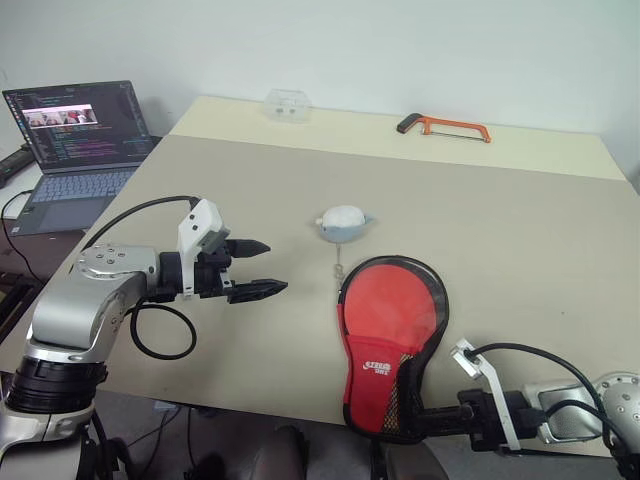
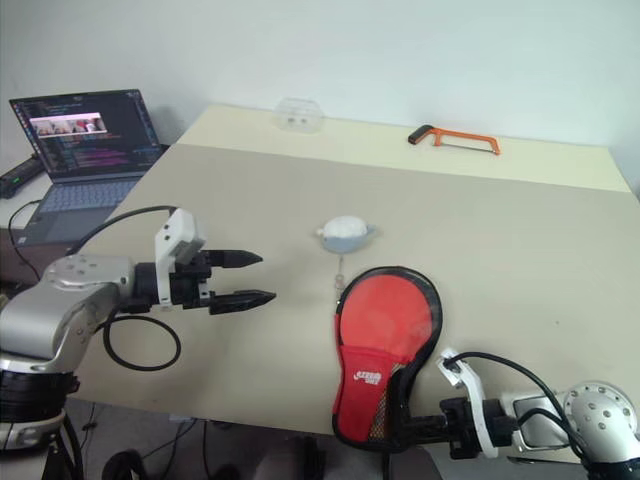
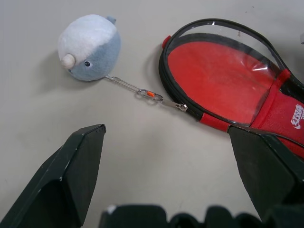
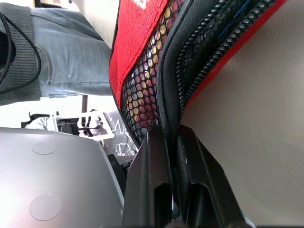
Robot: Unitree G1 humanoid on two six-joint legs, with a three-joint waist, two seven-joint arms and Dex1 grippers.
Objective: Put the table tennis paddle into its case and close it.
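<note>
The case lies on the table at its near edge, right of centre, red face up, the table tennis paddle already inside behind a clear window; its long axis runs from the round head at the far end to the narrow tail that overhangs the near edge. My right gripper comes in from the right at that tail, fingers pressed together on the black zipper rim. The zipper pull sits at the far-left curve of the rim, joined by a chain to the grey plush charm lying just beyond the head. My left gripper hovers to the left of the case, fingers spread wide and empty, pointing right toward the pull, so I judge it the nearer hand for drawing the zipper. Nothing lies between. An orange hacksaw rests at the far edge, a laptop off to the far left
</note>
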